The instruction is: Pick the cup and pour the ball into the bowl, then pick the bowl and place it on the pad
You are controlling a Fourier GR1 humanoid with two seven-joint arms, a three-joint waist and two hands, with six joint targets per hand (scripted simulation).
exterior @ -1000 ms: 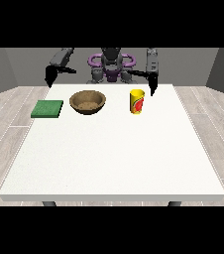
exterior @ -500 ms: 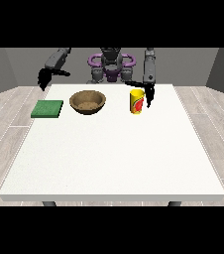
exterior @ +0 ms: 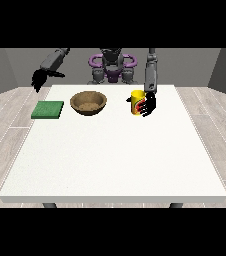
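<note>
A yellow cup (exterior: 136, 102) with a red mark stands upright on the white table (exterior: 115, 150), right of the brown bowl (exterior: 88, 103). The hand at the view's right (exterior: 148, 105) sits right beside the cup, fingers spread towards it and touching or nearly touching its side. A green pad (exterior: 48, 109) lies flat to the left of the bowl. The hand at the view's left (exterior: 38, 79) hangs in the air above the table's far left corner, behind the pad, holding nothing. No ball can be seen from here.
The robot's purple and grey torso (exterior: 112, 67) stands behind the table's far edge. White tabletop stretches from the objects to the near edge. Grey plank floor surrounds the table.
The hand at the view's right has come down and closed in on the cup's right side. The hand at the view's left has moved outward to the left and slightly lower.
</note>
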